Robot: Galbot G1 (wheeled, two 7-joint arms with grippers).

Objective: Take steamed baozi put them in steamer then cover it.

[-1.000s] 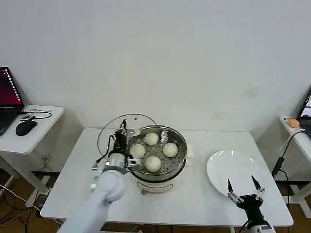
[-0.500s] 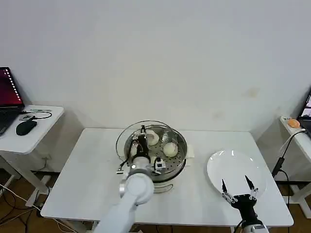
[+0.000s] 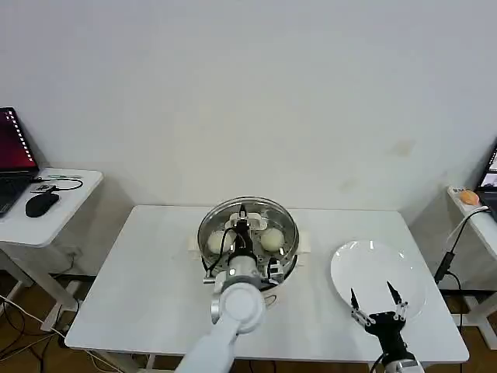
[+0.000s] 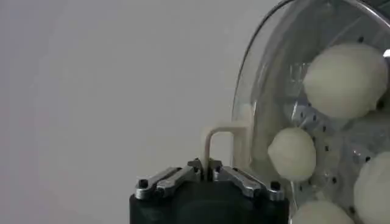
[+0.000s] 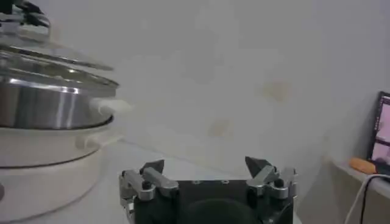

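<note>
The steamer (image 3: 286,263) stands mid-table on its white base. The clear glass cover (image 3: 265,213) lies over it, about centred; I cannot tell whether it rests on the rim. My left gripper (image 3: 243,226) is shut on the cover's white bar handle (image 4: 223,136), seen close in the left wrist view (image 4: 207,172). Steamed baozi (image 3: 272,239) show through the glass, one at the left (image 3: 217,243), several in the left wrist view (image 4: 344,79). From the right wrist view the cover (image 5: 58,56) sits just over the steamer (image 5: 52,100). My right gripper (image 3: 373,295) hangs open and empty at the plate's near edge (image 5: 207,168).
A bare white plate (image 3: 374,260) lies on the white table (image 3: 140,272) right of the steamer. A side table (image 3: 66,210) at the left carries a laptop and a mouse. Another desk edge with cables sits at the far right.
My left gripper has carried the cover rightward from beside the steamer's left rim to over its middle. The right gripper has shifted slightly left and nearer.
</note>
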